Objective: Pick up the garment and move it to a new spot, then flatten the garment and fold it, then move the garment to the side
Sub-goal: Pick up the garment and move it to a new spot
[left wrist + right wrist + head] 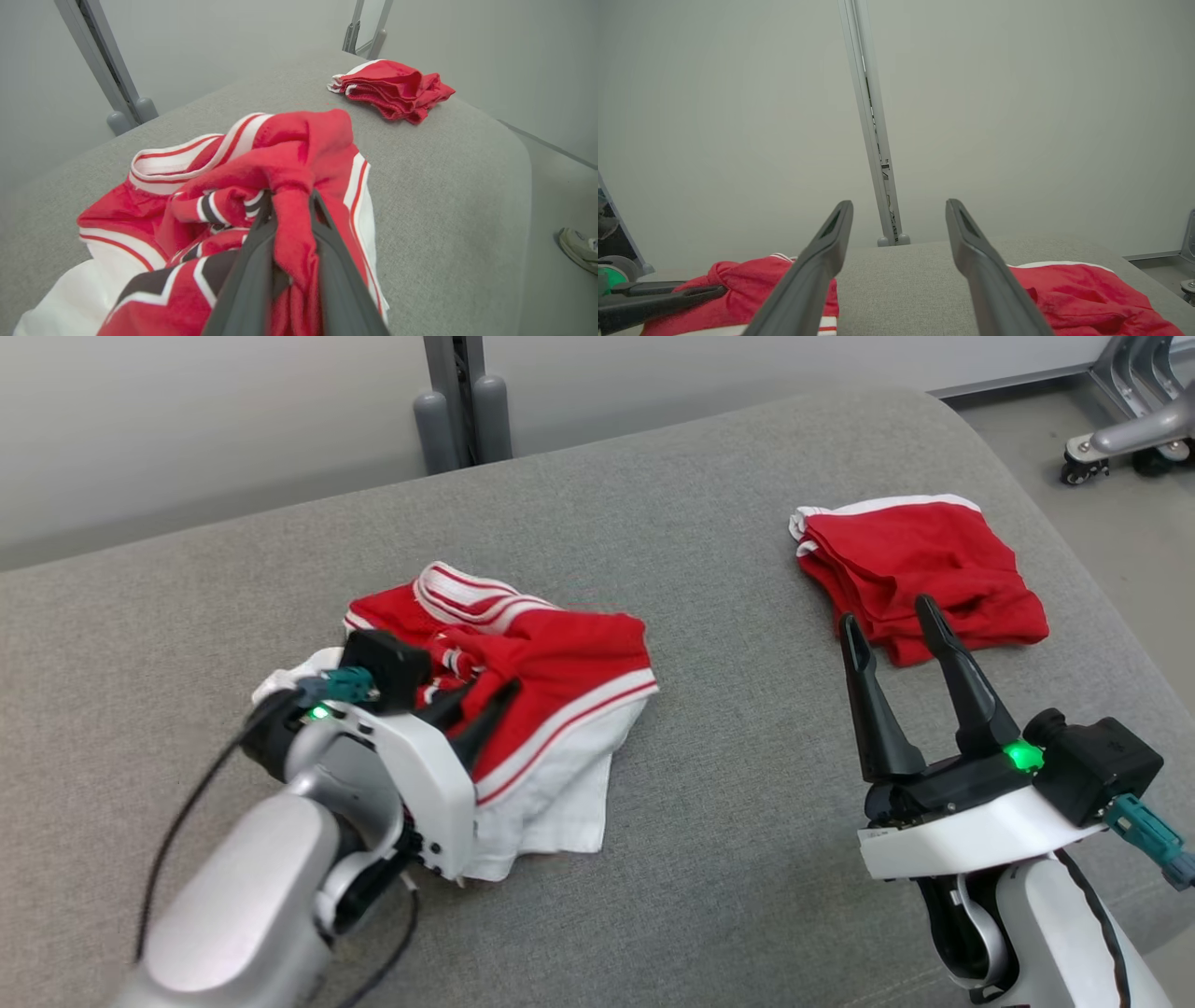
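The left gripper (290, 198) is clamped on a red-and-white garment (560, 663) on the grey cushion (728, 803), pale wall (233, 420) behind; the right gripper (885, 612) is spread wide.

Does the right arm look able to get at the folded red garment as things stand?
Probably yes. The right arm holds its jaws open well above the cushion, short of the folded red garment, with nothing lying between them.

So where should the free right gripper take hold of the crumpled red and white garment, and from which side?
Probably the striped hem along the right edge of the garment, approached from the robot's right, low over the grey cushion. That edge lies loose and exposed, facing the open right gripper, while the left gripper is shut on a red fold nearer the middle.
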